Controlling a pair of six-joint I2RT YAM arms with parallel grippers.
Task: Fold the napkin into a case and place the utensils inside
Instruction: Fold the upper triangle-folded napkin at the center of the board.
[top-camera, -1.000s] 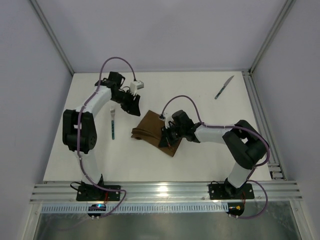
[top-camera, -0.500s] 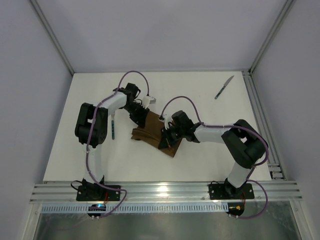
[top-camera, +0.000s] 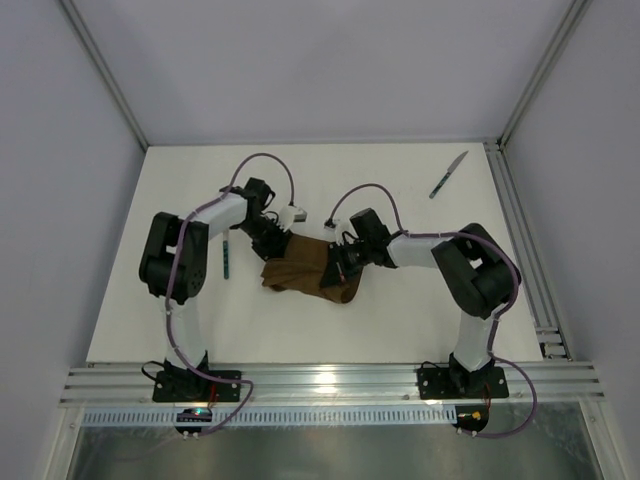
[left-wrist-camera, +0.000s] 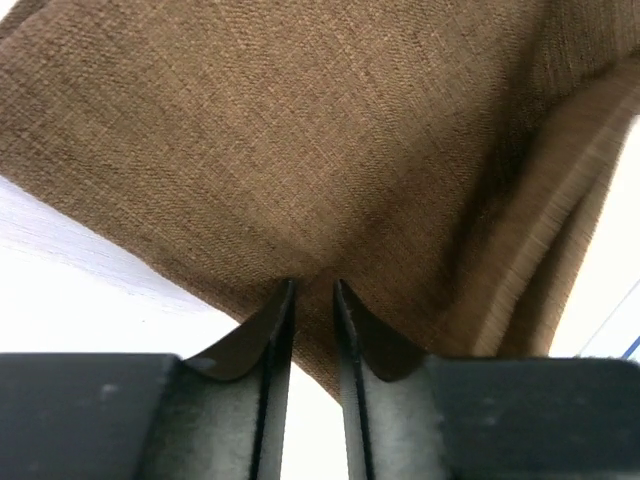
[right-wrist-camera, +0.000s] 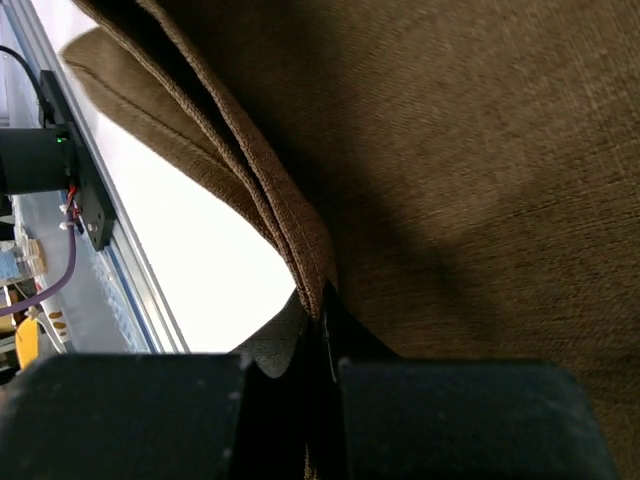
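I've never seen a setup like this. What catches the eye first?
A crumpled dark brown napkin sits mid-table, with the left gripper slightly open over its left end and the right gripper clamped on its right. A knife lies near the far right corner, and a fork left of the napkin.

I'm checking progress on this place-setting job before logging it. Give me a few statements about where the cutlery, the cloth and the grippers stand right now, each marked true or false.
1. The knife lies on the table, well apart from the napkin. True.
2. The fork sits inside the napkin. False: it lies on the table just left of the napkin.
3. The right gripper is shut on the napkin's layered hem. True.
4. The napkin is spread flat as one open square. False: it is folded over, with stacked layers showing in the right wrist view.
5. The left gripper hangs far from the cloth. False: it is slightly open at the napkin's edge.
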